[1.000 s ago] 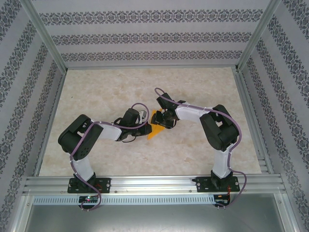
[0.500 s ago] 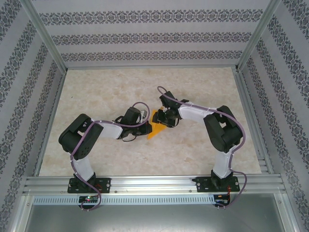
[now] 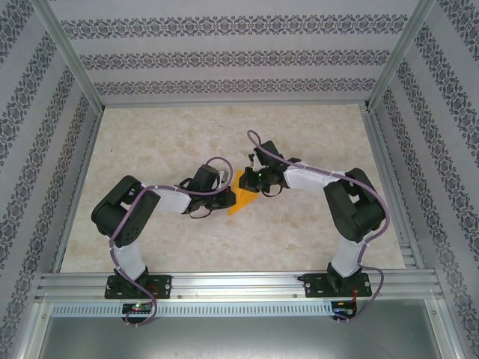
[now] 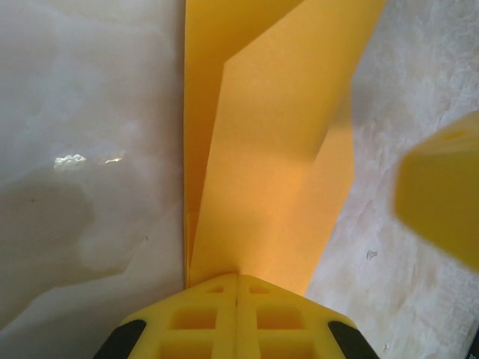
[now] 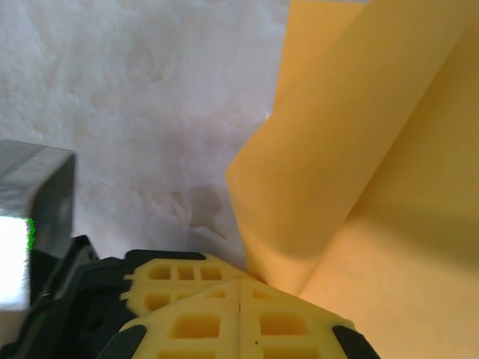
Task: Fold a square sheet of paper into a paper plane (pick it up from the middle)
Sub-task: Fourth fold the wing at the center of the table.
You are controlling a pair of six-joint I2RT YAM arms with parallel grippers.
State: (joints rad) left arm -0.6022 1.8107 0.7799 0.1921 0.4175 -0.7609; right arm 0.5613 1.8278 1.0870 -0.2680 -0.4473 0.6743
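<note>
Only the left gripper (image 4: 237,278) pinched the folded orange paper (image 3: 239,202), its long axis far-to-near, tip pointing near.

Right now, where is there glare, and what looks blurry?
Left wrist: a glare patch on the table, a blurred yellow shape at right, soft shadow across the orange paper. Right wrist: blown-out white patch at left edge. Top external: evenly lit, sharp.

Left arm (image 3: 165,202) and right arm (image 3: 307,178) hem the paper (image 3: 241,203); table (image 3: 172,134) beyond lies open.
</note>
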